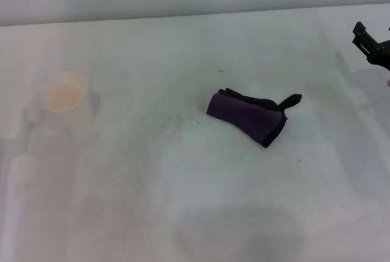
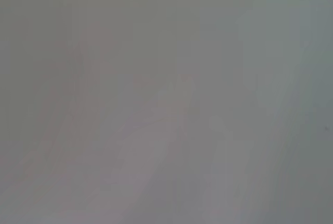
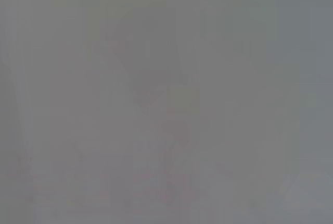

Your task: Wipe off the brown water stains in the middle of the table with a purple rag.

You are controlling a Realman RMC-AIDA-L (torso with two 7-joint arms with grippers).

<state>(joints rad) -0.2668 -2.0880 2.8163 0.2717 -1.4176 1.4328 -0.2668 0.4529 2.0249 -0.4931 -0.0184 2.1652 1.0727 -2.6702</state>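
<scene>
**A:** Head view, entry: purple rag (image 1: 247, 116) lies bunched just right of centre on the surface (image 1: 183, 213), black loop tab pointing to 2 o'clock. Right gripper (image 1: 373, 44) sits well apart at the 2 o'clock edge. Jaws?

**B:** Apart. Left gripper not visible; both wrist views show nothing usable.

**A:** Brown water stains?

**B:** None discernible, only faint grey speckling at the rag's 9 o'clock.

**A:** Advice: take the rag across its thick folded body, not the tab, then press flat while sweeping.

**B:** Container: paper cup (image 1: 63, 94) at 9 o'clock, upright, pale tan inside; contents uncertain.
</scene>
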